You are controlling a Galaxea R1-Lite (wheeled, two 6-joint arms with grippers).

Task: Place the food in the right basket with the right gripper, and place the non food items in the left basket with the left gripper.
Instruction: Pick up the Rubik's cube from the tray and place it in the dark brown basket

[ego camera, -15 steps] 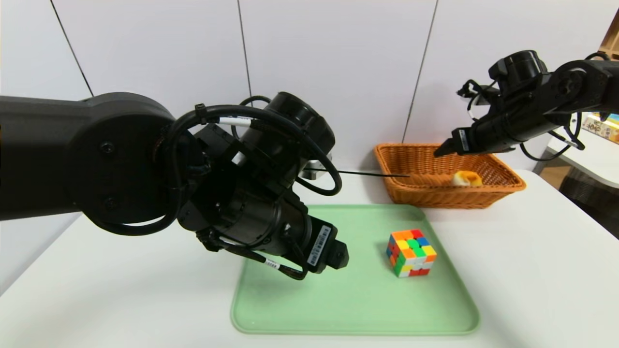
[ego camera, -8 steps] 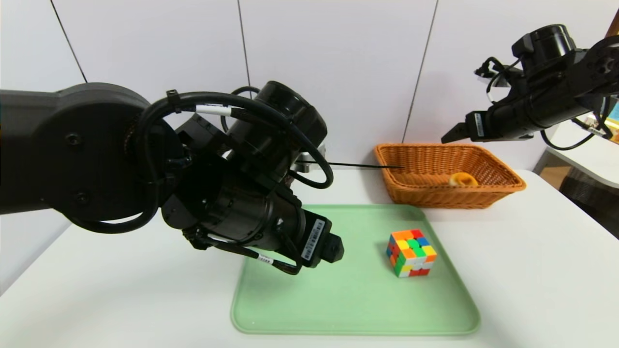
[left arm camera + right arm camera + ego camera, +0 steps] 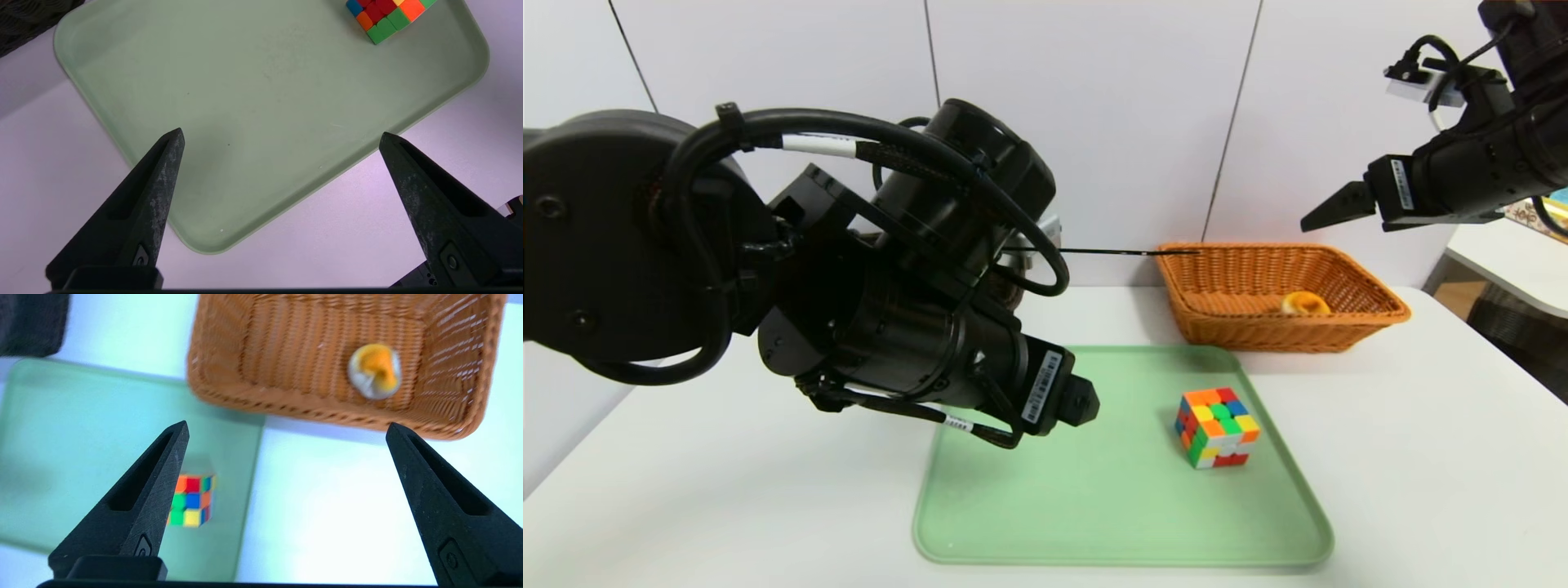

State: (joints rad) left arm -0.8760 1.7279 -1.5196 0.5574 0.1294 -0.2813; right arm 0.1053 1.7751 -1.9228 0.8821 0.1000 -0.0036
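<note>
The food, a small orange-and-cream bun [image 3: 1305,303] [image 3: 375,370], lies inside the orange-tan right basket [image 3: 1258,331] [image 3: 229,355] at the back right. My right gripper [image 3: 1327,214] [image 3: 288,424] hangs open and empty, high above the basket's right end. A multicoloured cube [image 3: 1217,426] [image 3: 388,16] [image 3: 192,500] stands on the green tray [image 3: 1111,506] [image 3: 265,102]. My left gripper [image 3: 282,132] is open and empty above the tray's near left corner, well short of the cube. The dark left basket [image 3: 24,20] [image 3: 28,322] is hidden behind my left arm [image 3: 915,343] in the head view.
The white table [image 3: 1421,457] carries tray and baskets. A thin black cable-tie tail [image 3: 1111,251] sticks out from my left arm toward the orange basket. A second white table [image 3: 1511,269] stands off to the right. A white panelled wall closes the back.
My right gripper has risen and drawn back to the right, away from the basket, its jaws spreading wider. The bun stays in the basket. My left arm has lifted slightly.
</note>
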